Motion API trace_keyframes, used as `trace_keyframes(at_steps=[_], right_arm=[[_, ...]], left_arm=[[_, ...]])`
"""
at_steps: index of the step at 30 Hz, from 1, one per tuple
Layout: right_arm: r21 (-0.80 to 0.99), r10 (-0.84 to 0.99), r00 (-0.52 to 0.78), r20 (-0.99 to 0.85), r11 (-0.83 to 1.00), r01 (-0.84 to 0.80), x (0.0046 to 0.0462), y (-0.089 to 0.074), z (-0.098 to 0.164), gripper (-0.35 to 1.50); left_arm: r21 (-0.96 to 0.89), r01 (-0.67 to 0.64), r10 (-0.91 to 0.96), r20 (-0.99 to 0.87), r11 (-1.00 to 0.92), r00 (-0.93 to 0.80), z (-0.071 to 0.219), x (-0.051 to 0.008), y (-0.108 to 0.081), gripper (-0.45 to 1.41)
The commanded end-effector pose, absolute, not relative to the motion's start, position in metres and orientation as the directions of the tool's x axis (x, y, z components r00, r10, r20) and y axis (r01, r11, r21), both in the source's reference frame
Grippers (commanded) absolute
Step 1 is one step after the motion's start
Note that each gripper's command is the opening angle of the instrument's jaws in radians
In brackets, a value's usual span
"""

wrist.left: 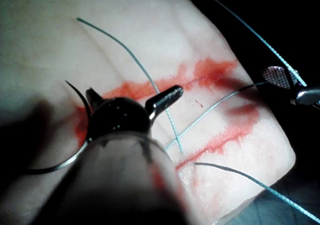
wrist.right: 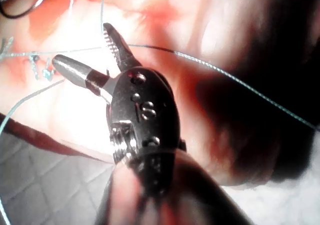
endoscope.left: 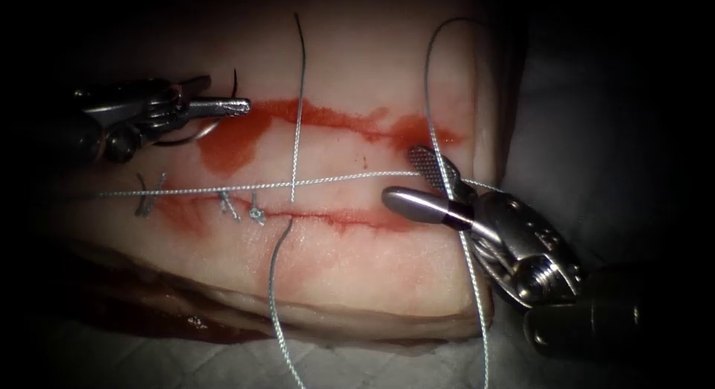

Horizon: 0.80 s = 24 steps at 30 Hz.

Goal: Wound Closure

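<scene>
A: Where is the needle (endoscope.left: 195,134)?

B: At the left hand (endoscope.left: 223,106), whose jaws are spread open, not closed on it; the middle of its curve is hidden behind the jaws; the dark point rises above the hand and the rest arcs below it; the needle is out of the tissue (endoscope.left: 357,285), over the red fluid (endoscope.left: 231,143) just beside the jaw tips. In the left wrist view the needle (wrist.left: 80,110) curves round the hand (wrist.left: 165,97) the same way, its tail end blurred behind the shaft.

A: And the right hand (endoscope.left: 421,182)?

B: Spread wide, holding nothing; one jaw shows its toothed face upward, the other lies smooth below it; the thread (endoscope.left: 447,173) runs down through the gap between them, close against the toothed jaw, though whether it touches I cannot tell; the right wrist view shows the hand (wrist.right: 90,52) equally agape with thread (wrist.right: 225,72) trailing past it.

A: What lies beyond the hands?

B: The cut (endoscope.left: 328,217) lies between the two hands, nearer the right one; a strand runs just above it from the right hand toward the knots (endoscope.left: 238,206) on the cut at the left; two loose thread ends (endoscope.left: 299,98) lie near the middle, one above the cut and one below; where each strand ends off the tissue edge is hard to make out.
</scene>
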<state>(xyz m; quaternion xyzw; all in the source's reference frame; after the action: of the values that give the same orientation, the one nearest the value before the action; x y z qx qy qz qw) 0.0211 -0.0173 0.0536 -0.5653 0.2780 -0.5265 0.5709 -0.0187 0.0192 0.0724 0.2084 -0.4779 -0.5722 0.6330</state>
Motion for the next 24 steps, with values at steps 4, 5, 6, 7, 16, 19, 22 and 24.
trace_keyframes(at_steps=[4, 5, 6, 7, 16, 19, 22, 24], right_arm=[[-0.962, -0.916, 0.372, 0.148, -0.047, 0.268, 0.0197, -0.0154, 0.0529, 1.30], [-0.948, -0.903, 0.375, 0.207, -0.090, 0.306, 0.0191, -0.0149, 0.0528, 1.30], [-0.940, -0.894, 0.388, 0.226, -0.096, 0.328, 0.0188, -0.0146, 0.0528, 1.26], [-0.934, -0.882, 0.411, 0.231, -0.082, 0.348, 0.0184, -0.0143, 0.0527, 1.20], [-0.852, -0.731, 0.588, 0.346, 0.017, 0.522, 0.0172, -0.0110, 0.0506, 1.05], [-0.793, -0.612, 0.678, 0.406, 0.133, 0.595, 0.0173, -0.0101, 0.0501, 1.13], [-0.728, -0.507, 0.726, 0.466, 0.247, 0.640, 0.0172, -0.0087, 0.0501, 1.16], [-0.703, -0.470, 0.736, 0.488, 0.289, 0.650, 0.0172, -0.0076, 0.0503, 1.18]], left_arm=[[0.811, 0.525, -0.923, 0.367, 0.259, -0.112, 0.0728, -0.0193, 0.0193, 0.88], [0.811, 0.525, -0.923, 0.368, 0.259, -0.112, 0.0728, -0.0193, 0.0193, 0.88], [0.811, 0.525, -0.923, 0.367, 0.259, -0.112, 0.0728, -0.0193, 0.0193, 0.88], [0.811, 0.525, -0.923, 0.367, 0.259, -0.112, 0.0728, -0.0193, 0.0193, 0.88], [0.811, 0.525, -0.923, 0.368, 0.259, -0.112, 0.0728, -0.0194, 0.0193, 0.89], [0.810, 0.526, -0.923, 0.368, 0.259, -0.113, 0.0728, -0.0195, 0.0194, 0.89], [0.810, 0.526, -0.923, 0.368, 0.258, -0.113, 0.0729, -0.0195, 0.0194, 0.89], [0.810, 0.526, -0.923, 0.368, 0.258, -0.113, 0.0729, -0.0195, 0.0194, 0.89]])
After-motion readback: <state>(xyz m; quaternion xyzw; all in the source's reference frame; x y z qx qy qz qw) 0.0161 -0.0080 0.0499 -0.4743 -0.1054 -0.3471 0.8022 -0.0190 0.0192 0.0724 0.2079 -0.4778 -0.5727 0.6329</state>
